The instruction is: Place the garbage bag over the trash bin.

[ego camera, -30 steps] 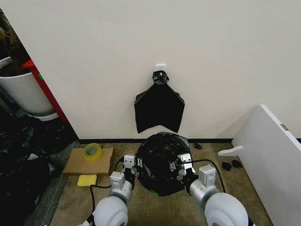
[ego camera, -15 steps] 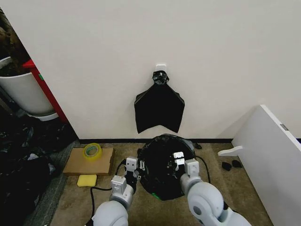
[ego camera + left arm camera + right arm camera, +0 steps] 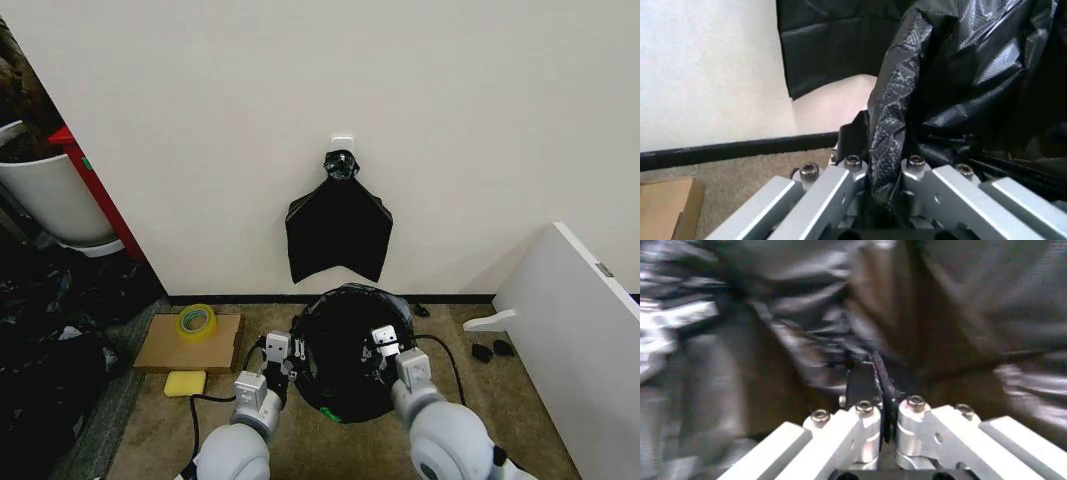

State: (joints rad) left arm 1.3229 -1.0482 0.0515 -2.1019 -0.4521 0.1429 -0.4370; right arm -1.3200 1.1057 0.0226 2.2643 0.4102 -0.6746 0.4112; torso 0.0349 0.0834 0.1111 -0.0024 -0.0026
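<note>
In the head view, the garbage bag is seen draped over the trash bin on the carpet just in front of the wall; of the bin only a sliver of pale green is visible at the bag's lower edge. The left gripper is placed at the bag's left side and the right gripper at its right side, each against the black plastic. Above them, a flat black bundle of bags is hung by its knot from a white hook on the wall. To the left, a roll of yellow tape is set on a cardboard box, with a yellow sponge just beside the box on the floor. A white round tub is seen at the left edge, beside a red panel, and a white board is leaned at the right. No brand, label or writing can be read anywhere.

In the left wrist view, the left gripper is seen with its jaws closed on a gathered fold of the garbage bag, which rises between the fingers. The hanging bundle and the dark skirting board are visible behind.

In the right wrist view, the right gripper is seen with its jaws pressed together on a thin edge of the garbage bag, whose glossy crinkled surface lies all around.
</note>
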